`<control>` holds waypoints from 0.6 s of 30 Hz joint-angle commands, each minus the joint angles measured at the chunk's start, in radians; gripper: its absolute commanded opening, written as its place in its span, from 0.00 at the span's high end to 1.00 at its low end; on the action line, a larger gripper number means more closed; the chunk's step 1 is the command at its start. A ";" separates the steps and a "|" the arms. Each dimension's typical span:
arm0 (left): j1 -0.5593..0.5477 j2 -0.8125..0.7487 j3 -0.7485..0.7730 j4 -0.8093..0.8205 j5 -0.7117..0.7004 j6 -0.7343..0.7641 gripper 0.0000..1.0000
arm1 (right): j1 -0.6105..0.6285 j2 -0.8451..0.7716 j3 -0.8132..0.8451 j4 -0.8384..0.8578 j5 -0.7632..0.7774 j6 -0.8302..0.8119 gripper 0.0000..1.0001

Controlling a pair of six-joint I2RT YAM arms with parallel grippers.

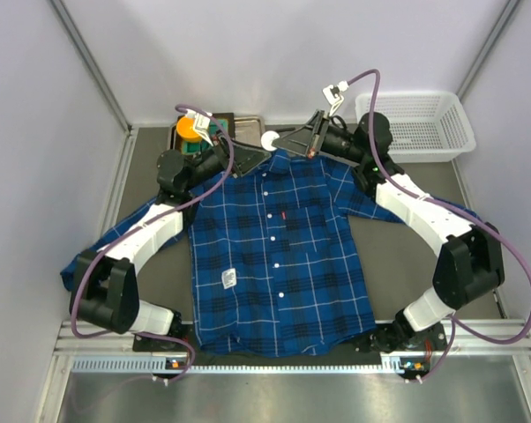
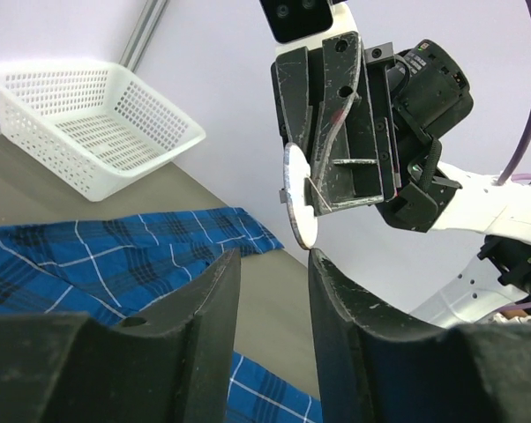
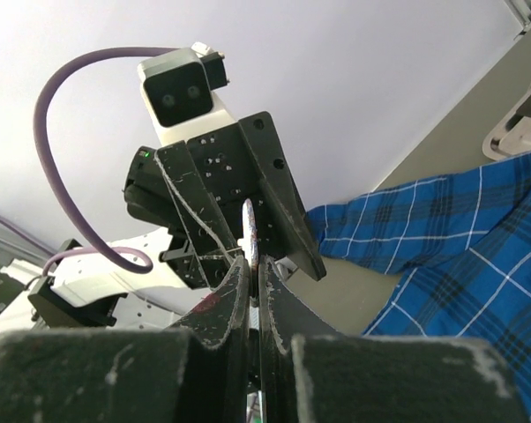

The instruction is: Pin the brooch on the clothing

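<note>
The blue plaid shirt [image 1: 274,256] lies flat on the table, collar at the far side. My right gripper [image 1: 289,139] is shut on the brooch [image 1: 270,138], a small round disc with a pale face, and holds it high in the air above the table. In the right wrist view the brooch [image 3: 250,231] shows edge-on between the closed fingers. My left gripper [image 1: 240,152] is open and faces it. In the left wrist view the brooch [image 2: 296,196] hangs just above and beyond the gap, its lower edge close to the right fingertip [image 2: 317,257]. The shirt also shows there [image 2: 89,256].
A white mesh basket [image 1: 420,123] stands at the back right. An orange round dish [image 1: 188,128] sits by a dark tray [image 1: 248,117] at the back left. A small white tag [image 1: 229,279] lies on the shirt front. Grey walls close in both sides.
</note>
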 commanded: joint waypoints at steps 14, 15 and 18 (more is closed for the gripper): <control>-0.009 0.020 0.045 0.137 -0.011 -0.040 0.55 | 0.015 -0.030 -0.002 0.054 -0.004 -0.008 1.00; -0.009 0.024 0.048 0.141 -0.009 -0.041 0.51 | 0.015 -0.030 0.001 0.057 -0.002 -0.010 1.00; -0.009 0.029 0.055 0.145 -0.009 -0.045 0.51 | 0.013 -0.021 0.009 0.062 -0.006 -0.011 1.00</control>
